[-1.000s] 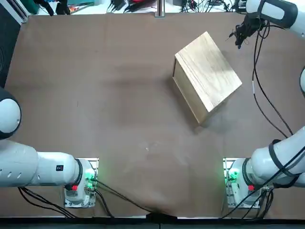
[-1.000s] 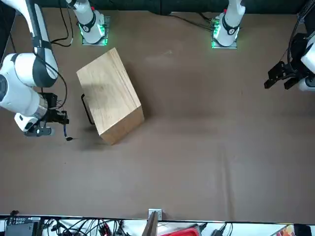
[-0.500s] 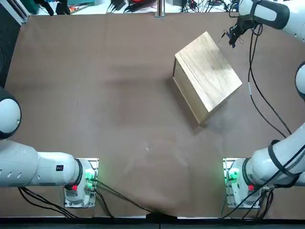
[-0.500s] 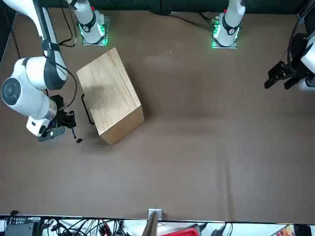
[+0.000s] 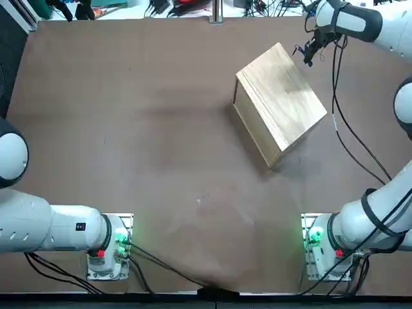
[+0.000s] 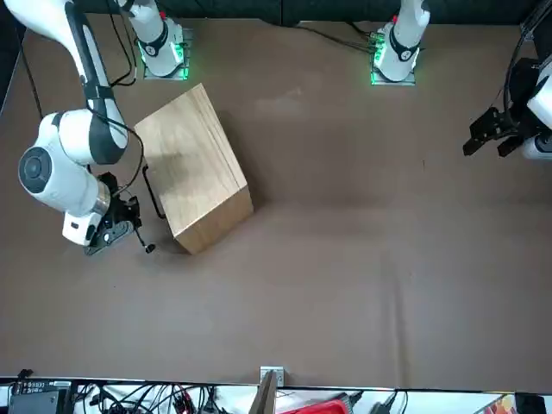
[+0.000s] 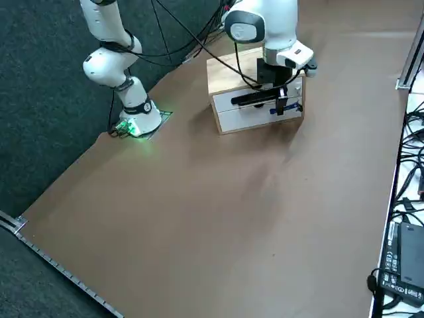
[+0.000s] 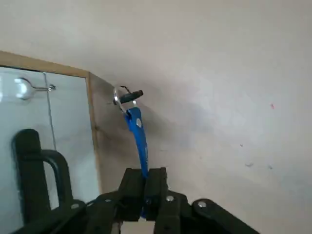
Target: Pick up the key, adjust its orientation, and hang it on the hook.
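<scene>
R hand (image 8: 147, 176) shut on key (image 8: 138, 131), nr box (image 8: 91, 131).

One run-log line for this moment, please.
right tool: gripping blue key | place: beside wooden box, clear of tabletop | box drawers: shut | key: not hung

My right arm (image 6: 76, 164) is white with dark grey bands and rounded joints; black cables (image 6: 136, 142) loop along it. Its black claw (image 8: 146, 176) shows silvery screws (image 8: 202, 204).

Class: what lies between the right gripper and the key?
Right wrist view: blue tag and metal ring between the key and the right gripper, near the box.
</scene>
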`<state>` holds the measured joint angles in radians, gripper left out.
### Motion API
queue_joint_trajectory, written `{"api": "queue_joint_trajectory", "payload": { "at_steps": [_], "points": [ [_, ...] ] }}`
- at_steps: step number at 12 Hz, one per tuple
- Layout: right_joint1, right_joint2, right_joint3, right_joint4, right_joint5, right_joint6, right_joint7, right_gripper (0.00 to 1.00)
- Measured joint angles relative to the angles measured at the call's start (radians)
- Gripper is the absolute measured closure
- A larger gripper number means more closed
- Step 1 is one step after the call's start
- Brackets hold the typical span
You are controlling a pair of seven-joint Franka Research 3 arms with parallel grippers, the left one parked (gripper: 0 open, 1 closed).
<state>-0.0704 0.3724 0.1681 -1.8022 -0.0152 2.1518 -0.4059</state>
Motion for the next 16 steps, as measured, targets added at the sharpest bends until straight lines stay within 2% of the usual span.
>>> {"api": "queue_joint_trajectory", "payload": {
  "at_steps": [4,8,12,16],
  "points": [
    [0.002,0.011,0.028,0.002,0.0,0.022,-0.034,0.96],
    [0.003,0.02,0.033,0.003,0.0,0.035,-0.06,0.96],
    [0.003,0.025,0.054,0.006,0.0,0.047,-0.079,0.96],
    [0.004,0.04,0.055,0.023,0.0,0.055,-0.115,0.96]
  ]
}}
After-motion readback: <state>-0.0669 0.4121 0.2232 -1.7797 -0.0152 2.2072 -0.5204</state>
